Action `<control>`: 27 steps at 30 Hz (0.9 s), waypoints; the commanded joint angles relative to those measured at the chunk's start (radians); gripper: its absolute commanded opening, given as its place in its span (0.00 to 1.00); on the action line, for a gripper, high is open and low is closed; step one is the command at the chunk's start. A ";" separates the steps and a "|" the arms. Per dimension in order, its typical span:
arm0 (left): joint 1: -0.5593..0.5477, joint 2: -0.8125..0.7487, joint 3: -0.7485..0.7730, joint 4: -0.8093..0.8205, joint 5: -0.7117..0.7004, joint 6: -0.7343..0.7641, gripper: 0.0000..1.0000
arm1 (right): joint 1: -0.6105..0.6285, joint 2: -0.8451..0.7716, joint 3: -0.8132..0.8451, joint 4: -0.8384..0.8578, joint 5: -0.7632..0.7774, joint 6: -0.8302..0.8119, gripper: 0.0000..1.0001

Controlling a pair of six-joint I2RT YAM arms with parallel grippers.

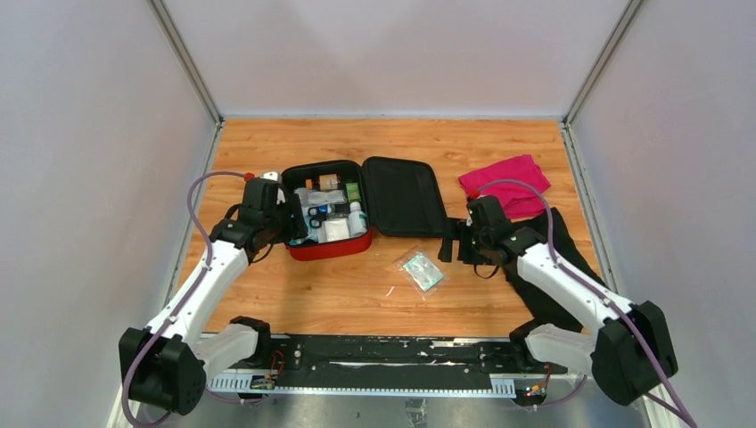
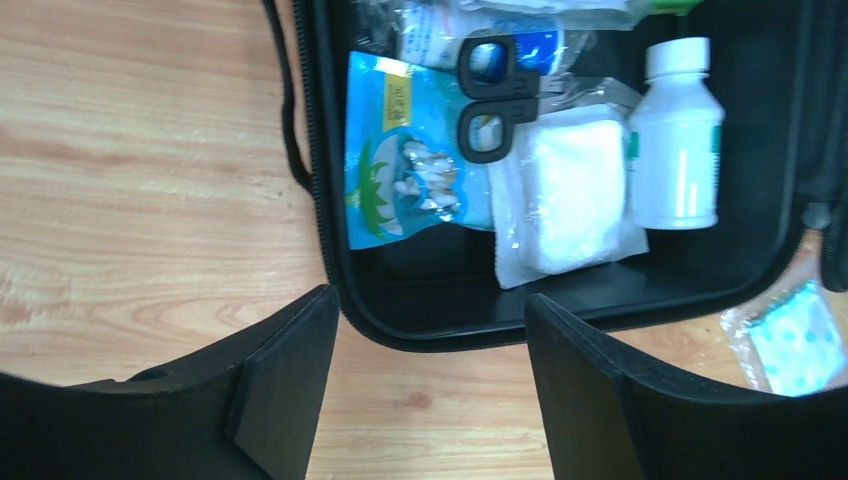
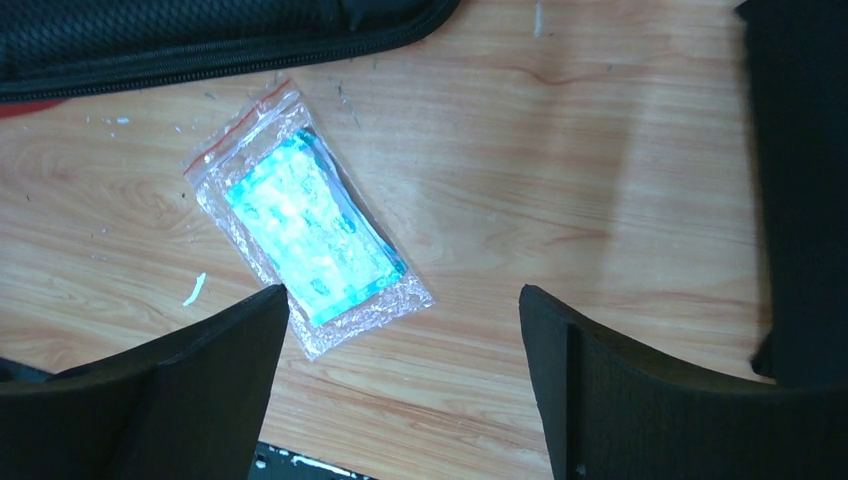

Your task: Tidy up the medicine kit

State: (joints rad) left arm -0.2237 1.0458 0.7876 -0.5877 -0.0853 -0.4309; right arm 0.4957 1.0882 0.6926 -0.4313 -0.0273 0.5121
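Note:
The medicine kit [image 1: 303,251] lies open mid-table, a red tray with its black-lined lid [image 1: 403,196] flat to the right. Inside the tray I see a blue packet [image 2: 405,150], black scissors [image 2: 495,95], a white gauze pack [image 2: 570,195] and a white bottle [image 2: 675,140]. My left gripper [image 1: 287,230] hovers open and empty over the tray's near left corner [image 2: 345,315]. My right gripper [image 1: 455,242] is open and empty over bare wood. A clear plastic bag with a teal packet [image 3: 305,235] lies just ahead of its left fingertip [image 3: 262,315].
A magenta cloth [image 1: 505,183] lies at the back right. A black cloth [image 1: 553,267] is spread under the right arm and shows again at the right edge [image 3: 800,180] of the right wrist view. The bag [image 1: 421,270] sits on bare wood before the lid.

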 commanded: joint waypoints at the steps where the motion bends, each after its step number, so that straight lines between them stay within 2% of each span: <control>1: 0.006 -0.021 -0.008 0.034 0.096 0.005 0.72 | -0.045 0.070 0.040 0.034 -0.177 -0.075 0.89; 6: 0.006 -0.035 -0.046 0.010 0.097 -0.023 0.69 | -0.051 0.199 0.098 0.026 -0.288 -0.151 0.80; 10: 0.006 -0.090 -0.088 0.027 0.102 -0.062 0.69 | -0.050 0.309 0.113 0.030 -0.375 -0.186 0.67; 20: 0.005 -0.135 -0.056 0.045 0.220 -0.059 0.69 | -0.018 0.393 0.110 0.026 -0.309 -0.252 0.55; 27: 0.006 -0.140 -0.064 0.052 0.228 -0.067 0.69 | 0.066 0.448 0.119 -0.010 -0.152 -0.267 0.52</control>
State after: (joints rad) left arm -0.2237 0.9218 0.7013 -0.5522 0.1177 -0.4877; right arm 0.5179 1.4990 0.7967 -0.3870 -0.2916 0.2760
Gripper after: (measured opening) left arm 0.687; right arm 0.523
